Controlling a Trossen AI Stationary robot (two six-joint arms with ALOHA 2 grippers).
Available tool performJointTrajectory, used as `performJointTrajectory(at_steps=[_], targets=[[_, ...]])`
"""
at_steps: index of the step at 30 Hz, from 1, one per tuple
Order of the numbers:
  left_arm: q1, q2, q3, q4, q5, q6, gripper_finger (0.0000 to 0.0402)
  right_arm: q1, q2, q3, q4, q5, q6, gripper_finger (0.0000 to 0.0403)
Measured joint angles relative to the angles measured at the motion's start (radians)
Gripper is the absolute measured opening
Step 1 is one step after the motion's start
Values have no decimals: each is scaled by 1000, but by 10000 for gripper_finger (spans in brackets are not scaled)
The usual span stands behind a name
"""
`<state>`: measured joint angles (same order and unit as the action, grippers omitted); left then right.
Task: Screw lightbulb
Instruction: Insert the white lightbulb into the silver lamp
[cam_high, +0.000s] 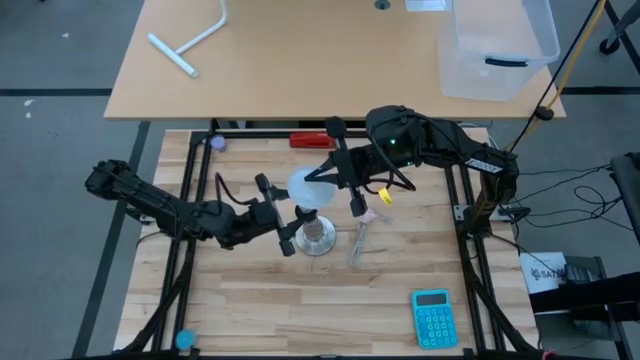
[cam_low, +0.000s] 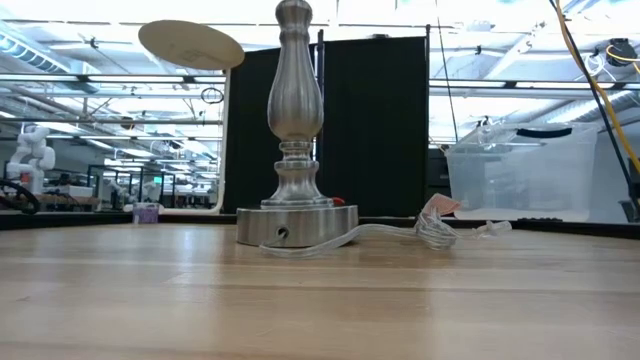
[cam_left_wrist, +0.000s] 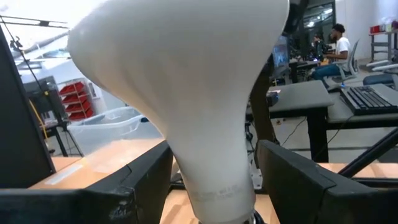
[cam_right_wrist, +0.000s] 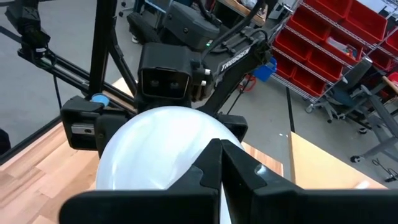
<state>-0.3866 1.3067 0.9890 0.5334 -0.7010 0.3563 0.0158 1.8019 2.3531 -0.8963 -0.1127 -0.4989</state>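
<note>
The white lightbulb (cam_high: 308, 190) stands upright over the silver lamp stand (cam_low: 296, 130), head up. Its screw base and the stand's top are not clearly seen in any view. My left gripper (cam_left_wrist: 214, 194) comes in level from the table's left, one finger on each side of the bulb's neck. My right gripper (cam_right_wrist: 221, 163) reaches in from the right, shut, with its tips at the bulb's domed head. In the high view the left gripper (cam_high: 298, 213) is just left of the stand (cam_high: 316, 240), and the right gripper (cam_high: 325, 178) is at the bulb's right. My left gripper is part open, with the bulb's narrow neck (cam_left_wrist: 217, 177) between its two fingers (cam_left_wrist: 146, 180), just below the flare of the head. The fingers lie level, from the table's left, across the upright bulb. My right gripper lays its shut fingertips (cam_right_wrist: 211, 171) against the domed head (cam_right_wrist: 155, 146), slanting down from the right.
A clear cord (cam_high: 358, 242) and a small pink plastic piece (cam_high: 383, 196) lie right of the stand. A teal calculator (cam_high: 433, 318) sits near the front right, a red tool (cam_high: 312, 140) at the far rail. A clear tote (cam_high: 495, 45) stands on the table behind.
</note>
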Motion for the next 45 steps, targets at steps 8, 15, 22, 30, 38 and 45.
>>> performJointTrajectory(at_steps=[8, 15, 22, 30, 38, 45], targets=[[2, 0, 0, 65, -22, 20, 238, -1, 0, 0, -4, 2, 1, 0], [7, 0, 0, 90, -23, 20, 238, -1, 0, 0, -5, 7, 1, 0], [18, 0, 0, 70, -19, 20, 216, -1, -1, 0, -6, 6, -1, 0], [19, 2, 0, 44, 9, 19, 192, 0, -1, 0, -8, -2, -13, 0], [44, 29, 2, 40, 15, -8, 190, 0, 0, 0, -12, 0, -14, 0], [41, 38, 2, 51, 19, -13, 190, 12, -1, 0, -9, 8, -13, 0]])
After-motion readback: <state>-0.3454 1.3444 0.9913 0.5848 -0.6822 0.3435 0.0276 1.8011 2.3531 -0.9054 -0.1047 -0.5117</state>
